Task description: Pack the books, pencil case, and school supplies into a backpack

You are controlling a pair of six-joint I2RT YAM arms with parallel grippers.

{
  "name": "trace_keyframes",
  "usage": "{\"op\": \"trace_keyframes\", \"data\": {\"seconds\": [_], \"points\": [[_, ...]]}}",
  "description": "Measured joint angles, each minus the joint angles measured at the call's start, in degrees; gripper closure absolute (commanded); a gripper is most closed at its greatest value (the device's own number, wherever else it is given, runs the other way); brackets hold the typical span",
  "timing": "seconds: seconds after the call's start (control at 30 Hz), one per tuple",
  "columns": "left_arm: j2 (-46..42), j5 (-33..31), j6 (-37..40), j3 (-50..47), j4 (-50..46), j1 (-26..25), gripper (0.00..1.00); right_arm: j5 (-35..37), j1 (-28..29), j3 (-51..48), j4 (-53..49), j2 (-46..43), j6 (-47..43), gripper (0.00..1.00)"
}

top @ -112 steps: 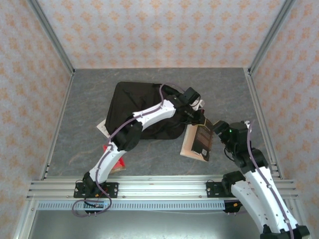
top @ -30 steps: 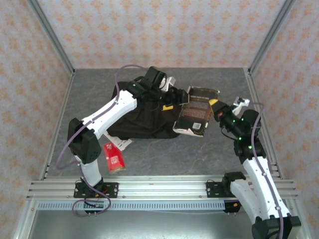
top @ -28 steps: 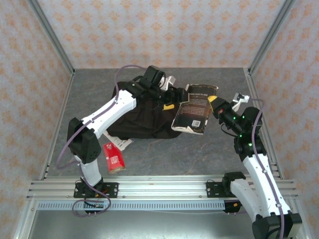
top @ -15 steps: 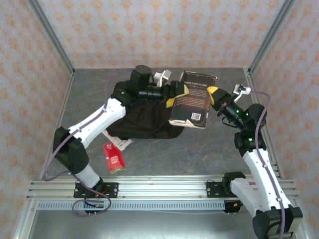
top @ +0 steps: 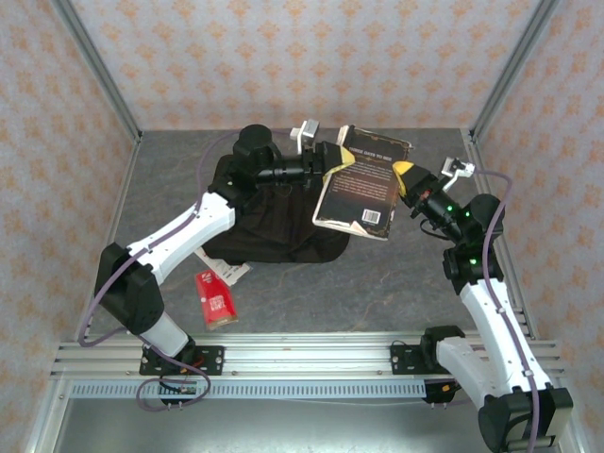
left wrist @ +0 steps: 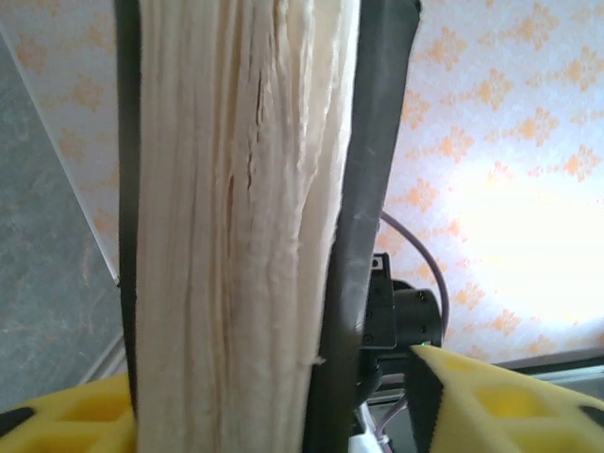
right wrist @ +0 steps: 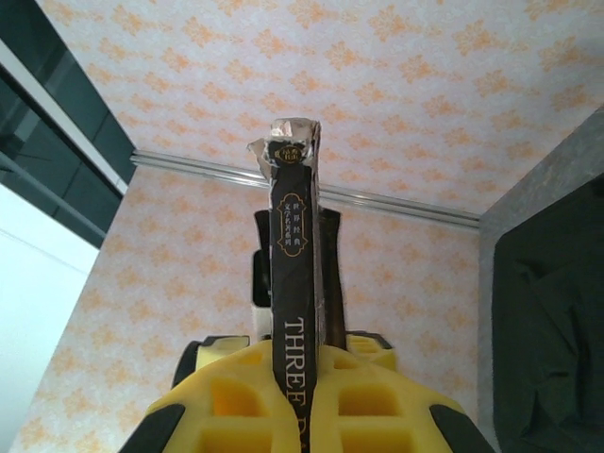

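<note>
near the backpack (top: 269, 226) — right gripper (top: 405, 178) grips black book (top: 363, 187).

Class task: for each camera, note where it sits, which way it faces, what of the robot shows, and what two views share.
Top external: above and behind the arm bases, looking down on the table; both arms, with the left tool and right tool either side of the black book, by the backpack.
Left wrist: on the left arm, facing the book's page edge; its yellow fingers show.
Right wrist: on the right arm, facing the book's spine and the wall; its yellow fingers show.
Both wrist views share the book, from opposite edges.
</note>
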Motion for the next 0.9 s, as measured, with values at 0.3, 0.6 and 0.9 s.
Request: {"op": "trace_keyframes", "data": {"seconds": [0.3,0.6,0.9], "points": [[-1.49,-2.03,9.05,0.35,-8.33,-0.02,1.0,-2.38,0.0,3.96,-8.22,1.97,-5.92,0.6],[-11.32,-25.11,5.01,-13.29,-6.32,-0.55,1.0,5.33,5.27,2.25,-11.76,-0.96,-7.52,0.0],[-16.55,-48.85,-8.07,-22.8,2.36,-1.29,1.0,22.08,20.57,-5.95,-7.8,-2.19,-1.75,0.0]]}}
